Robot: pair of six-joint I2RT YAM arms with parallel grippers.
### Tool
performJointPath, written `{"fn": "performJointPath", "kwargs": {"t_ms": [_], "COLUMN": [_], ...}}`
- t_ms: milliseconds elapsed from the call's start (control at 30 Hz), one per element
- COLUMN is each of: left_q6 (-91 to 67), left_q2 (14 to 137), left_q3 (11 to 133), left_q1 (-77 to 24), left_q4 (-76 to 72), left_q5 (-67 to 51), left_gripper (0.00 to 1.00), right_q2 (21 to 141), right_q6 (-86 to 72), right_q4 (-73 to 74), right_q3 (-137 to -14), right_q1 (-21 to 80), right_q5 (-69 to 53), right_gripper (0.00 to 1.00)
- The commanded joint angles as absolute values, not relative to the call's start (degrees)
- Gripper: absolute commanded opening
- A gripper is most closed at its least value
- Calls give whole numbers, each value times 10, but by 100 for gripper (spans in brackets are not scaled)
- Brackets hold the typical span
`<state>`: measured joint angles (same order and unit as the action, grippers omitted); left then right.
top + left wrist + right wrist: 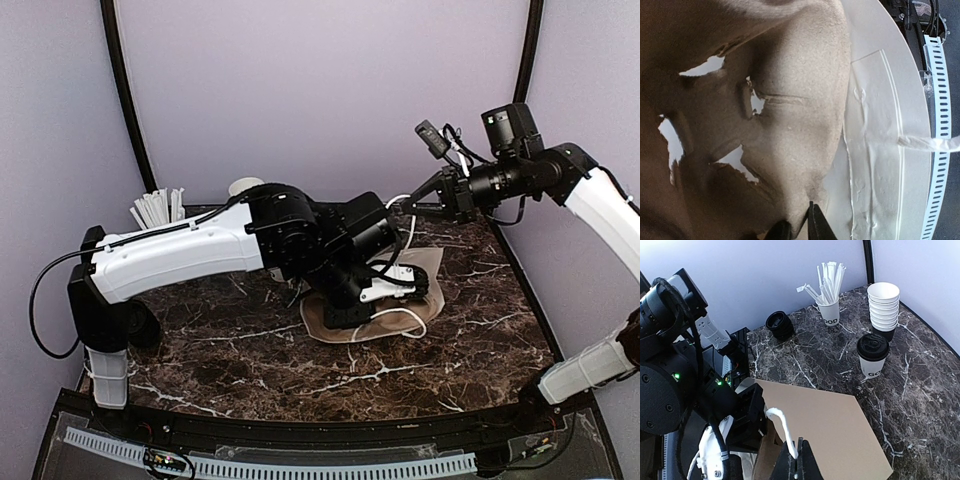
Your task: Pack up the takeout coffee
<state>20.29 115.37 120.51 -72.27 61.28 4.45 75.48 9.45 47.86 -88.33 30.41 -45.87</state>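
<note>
Between the closed fingertips of my right gripper (796,460) sits the white handle (782,422); my left gripper (799,226) pinches the rim of the brown paper bag (830,430). I'd spread both evenly, without tearing, before fetching the lidded coffee cup (872,355) standing at eleven o'clock.

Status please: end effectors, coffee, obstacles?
Left end effector pinches brown bag edge. Right end effector shut on bag handle. Lidded coffee upright, outside bag. Cup stack close behind.
</note>
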Motion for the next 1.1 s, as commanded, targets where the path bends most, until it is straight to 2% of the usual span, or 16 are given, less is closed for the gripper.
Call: {"fn": "performJointPath", "kwargs": {"t_ms": [0, 367, 567, 833, 1067], "left_q6": [210, 219, 221, 219, 217], "left_q2": [1148, 1185, 1184, 1111, 1004], "left_q3": [1186, 1187, 1211, 1241, 1168], "left_q1": [-726, -707, -706, -709, -710], "left_q4": [652, 636, 636, 602, 454], "left_q5": [13, 62, 83, 79, 47], "left_gripper": [15, 14, 14, 14, 15], "right_q2": [757, 755, 754, 773, 809], "right_q6": [127, 169, 162, 117, 86], "right_q4": [470, 516, 500, 447, 429], "right_q3": [-883, -895, -885, -891, -916], "right_q1": [322, 351, 350, 312, 249], "right_q5": [-499, -546, -473, -334, -312], "right_gripper": [0, 0, 0, 0, 0]}}
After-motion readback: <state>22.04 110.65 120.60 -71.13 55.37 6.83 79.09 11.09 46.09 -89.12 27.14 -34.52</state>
